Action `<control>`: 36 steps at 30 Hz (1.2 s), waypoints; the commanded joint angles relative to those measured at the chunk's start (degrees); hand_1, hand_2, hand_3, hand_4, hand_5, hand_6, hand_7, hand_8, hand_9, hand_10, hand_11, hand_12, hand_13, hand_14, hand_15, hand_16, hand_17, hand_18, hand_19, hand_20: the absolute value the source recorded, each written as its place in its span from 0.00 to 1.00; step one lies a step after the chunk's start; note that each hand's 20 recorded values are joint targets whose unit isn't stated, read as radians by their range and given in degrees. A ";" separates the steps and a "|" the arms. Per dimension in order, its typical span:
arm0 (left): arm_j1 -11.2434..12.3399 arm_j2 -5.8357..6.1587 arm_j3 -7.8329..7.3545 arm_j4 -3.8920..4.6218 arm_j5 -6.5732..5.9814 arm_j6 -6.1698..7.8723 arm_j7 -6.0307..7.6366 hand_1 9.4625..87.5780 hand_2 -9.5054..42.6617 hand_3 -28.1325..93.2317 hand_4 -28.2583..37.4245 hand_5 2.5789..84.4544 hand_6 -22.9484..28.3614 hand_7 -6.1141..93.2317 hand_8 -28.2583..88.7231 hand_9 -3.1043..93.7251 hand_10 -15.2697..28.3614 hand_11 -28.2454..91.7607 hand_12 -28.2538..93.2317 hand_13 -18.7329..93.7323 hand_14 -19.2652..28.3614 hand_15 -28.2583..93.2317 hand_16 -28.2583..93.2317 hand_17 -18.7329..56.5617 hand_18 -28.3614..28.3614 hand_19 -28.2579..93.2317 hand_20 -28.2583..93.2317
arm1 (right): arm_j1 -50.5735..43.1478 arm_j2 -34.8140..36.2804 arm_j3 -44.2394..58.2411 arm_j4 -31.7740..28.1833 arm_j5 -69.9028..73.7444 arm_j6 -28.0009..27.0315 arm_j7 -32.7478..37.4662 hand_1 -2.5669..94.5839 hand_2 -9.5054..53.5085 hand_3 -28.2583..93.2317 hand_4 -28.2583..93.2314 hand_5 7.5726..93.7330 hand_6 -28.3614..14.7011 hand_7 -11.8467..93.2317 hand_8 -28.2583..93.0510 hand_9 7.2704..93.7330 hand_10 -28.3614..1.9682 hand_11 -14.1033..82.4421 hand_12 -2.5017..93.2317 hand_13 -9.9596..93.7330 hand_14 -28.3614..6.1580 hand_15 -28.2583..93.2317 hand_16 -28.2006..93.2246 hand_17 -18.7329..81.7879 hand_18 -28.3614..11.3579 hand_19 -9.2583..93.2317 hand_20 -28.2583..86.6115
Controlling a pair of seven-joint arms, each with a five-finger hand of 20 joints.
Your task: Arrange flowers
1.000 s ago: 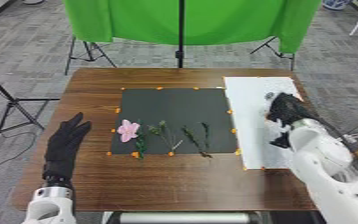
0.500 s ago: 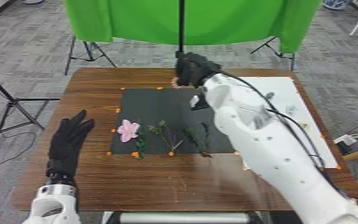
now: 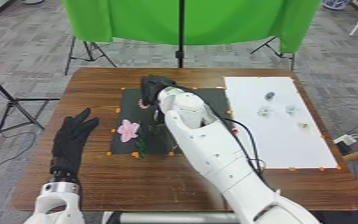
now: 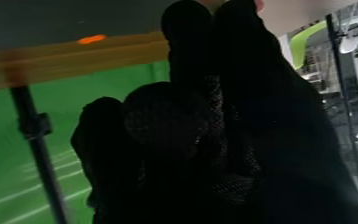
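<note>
Fingers clasping a pale flower point(image 3: 143, 104), the right hand point(image 3: 157, 84) hovers over the dark mat point(image 3: 127, 107) beside the left hand point(image 3: 68, 142), its fingers loosely extended.

No text, label, brand, number or sign can be read.
</note>
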 commanded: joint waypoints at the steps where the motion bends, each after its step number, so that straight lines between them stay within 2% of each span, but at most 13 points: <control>1: 0.45 -0.04 0.57 0.25 -0.03 -0.68 -0.22 0.05 0.26 0.76 0.00 0.48 0.56 0.14 0.18 0.51 0.68 0.40 0.33 0.48 0.69 0.32 0.24 0.33 0.68 0.25 0.37 | -0.20 -2.63 -0.22 0.14 -2.65 -1.73 -1.70 0.79 0.00 0.53 0.20 0.74 0.63 0.39 0.35 0.92 0.66 0.29 0.47 0.93 0.76 0.73 0.53 0.82 0.50 1.00 0.70; 5: 0.56 0.07 0.48 0.24 -0.15 -0.46 -0.37 0.05 0.27 0.75 0.00 0.48 0.56 0.15 0.18 0.51 0.68 0.42 0.32 0.48 0.70 0.32 0.24 0.33 0.68 0.25 0.37 | -0.54 -2.23 -0.16 0.02 -4.09 -2.52 -2.13 0.78 0.00 0.52 0.20 0.73 0.62 0.38 0.33 0.91 0.65 0.28 0.46 0.92 0.76 0.73 0.53 0.82 0.50 1.00 0.70; 13: 0.44 0.23 0.33 0.29 -0.02 -1.00 -0.87 0.05 0.26 0.75 0.00 0.48 0.55 0.15 0.18 0.51 0.68 0.42 0.32 0.49 0.70 0.32 0.24 0.33 0.68 0.25 0.37 | -1.26 -1.32 -0.26 -0.23 -5.68 -3.64 -1.83 0.75 0.00 0.52 0.19 0.73 0.62 0.37 0.32 0.91 0.62 0.27 0.46 0.92 0.76 0.73 0.52 0.82 0.50 1.00 0.70; 17: 0.67 0.25 0.20 0.22 -0.01 -1.17 -1.13 0.05 0.26 0.76 0.00 0.48 0.55 0.15 0.18 0.51 0.68 0.42 0.32 0.49 0.70 0.32 0.24 0.33 0.68 0.25 0.37 | -1.17 -0.60 -0.63 -0.96 -4.95 -4.61 -1.70 0.73 0.00 0.52 0.18 0.72 0.60 0.33 0.31 0.91 0.61 0.27 0.47 0.93 0.76 0.73 0.52 0.82 0.49 1.00 0.69; 22: 0.34 0.38 0.28 0.29 0.10 -1.26 -1.44 0.05 0.26 0.76 0.00 0.48 0.55 0.15 0.18 0.51 0.68 0.42 0.32 0.49 0.70 0.32 0.24 0.33 0.68 0.25 0.37 | -0.60 0.36 -1.01 -1.78 -2.93 -4.71 -0.85 0.73 0.00 0.47 0.21 0.70 0.59 0.30 0.30 0.88 0.59 0.31 0.44 0.92 0.75 0.73 0.52 0.82 0.48 1.00 0.70; 26: 0.58 0.30 0.20 0.15 0.20 -1.46 -1.77 0.06 0.26 0.75 0.00 0.48 0.55 0.15 0.18 0.51 0.68 0.42 0.31 0.48 0.70 0.32 0.24 0.33 0.68 0.25 0.37 | 0.05 2.43 -2.30 -3.80 -0.57 -4.90 -0.07 0.67 0.00 0.55 0.16 0.69 0.60 0.28 0.29 0.87 0.56 0.36 0.40 0.92 0.75 0.73 0.52 0.81 0.48 1.00 0.70; 28: 0.91 0.09 0.10 -0.04 0.30 -1.44 -1.91 0.06 0.26 0.75 0.00 0.48 0.55 0.15 0.18 0.51 0.68 0.41 0.31 0.48 0.69 0.32 0.24 0.33 0.68 0.25 0.37 | 0.65 4.82 -3.42 -6.79 3.10 -5.12 1.54 0.65 0.00 0.56 0.16 0.68 0.60 0.28 0.28 0.86 0.55 0.38 0.38 0.92 0.74 0.73 0.52 0.81 0.47 1.00 0.70; 30: 0.74 -0.09 0.08 0.11 0.38 -1.80 -2.05 0.06 0.26 0.75 0.00 0.48 0.55 0.14 0.18 0.50 0.67 0.41 0.31 0.48 0.69 0.32 0.24 0.33 0.68 0.25 0.37 | 1.39 9.87 -5.35 -12.29 9.23 -2.63 3.81 0.63 0.00 0.58 0.16 0.68 0.60 0.28 0.27 0.85 0.53 0.40 0.36 0.92 0.73 0.73 0.52 0.81 0.46 1.00 0.70; 32: 0.35 -0.04 0.02 0.42 0.31 -2.47 -2.64 0.06 0.25 0.75 0.00 0.47 0.55 0.14 0.18 0.50 0.67 0.40 0.31 0.47 0.69 0.31 0.24 0.33 0.68 0.25 0.37 | 1.13 16.63 -6.35 -19.23 14.61 2.23 6.02 0.58 0.00 0.64 0.13 0.68 0.60 0.28 0.23 0.84 0.49 0.42 0.32 0.92 0.72 0.73 0.52 0.81 0.46 1.00 0.70; 33: 0.34 -0.13 -0.10 0.44 0.39 -2.64 -2.62 0.06 0.25 0.75 0.00 0.47 0.55 0.14 0.18 0.50 0.67 0.39 0.31 0.47 0.69 0.31 0.24 0.33 0.68 0.25 0.37 | 0.03 20.01 -6.19 -22.78 16.66 7.00 7.08 0.57 0.00 0.66 0.12 0.68 0.60 0.28 0.21 0.83 0.49 0.43 0.30 0.91 0.72 0.73 0.52 0.81 0.45 1.00 0.70; 34: 0.57 -0.30 -0.26 0.33 0.40 -2.35 -2.55 0.06 0.25 0.75 0.00 0.47 0.55 0.13 0.18 0.49 0.67 0.39 0.31 0.47 0.69 0.31 0.24 0.33 0.68 0.25 0.37 | -0.80 23.11 -5.54 -25.43 18.09 10.55 6.93 0.52 0.00 0.70 0.12 0.68 0.60 0.29 0.18 0.82 0.46 0.42 0.29 0.91 0.70 0.73 0.52 0.80 0.44 1.00 0.70; 36: 1.07 -0.47 -0.56 0.17 0.24 -2.24 -2.61 0.07 0.25 0.75 0.00 0.47 0.55 0.12 0.18 0.49 0.66 0.38 0.31 0.46 0.69 0.31 0.24 0.33 0.68 0.25 0.37 | -3.36 28.95 -2.50 -30.43 18.74 13.81 7.38 0.50 0.00 0.73 0.11 0.66 0.60 0.28 0.17 0.75 0.41 0.39 0.27 0.86 0.62 0.73 0.52 0.75 0.38 0.99 0.69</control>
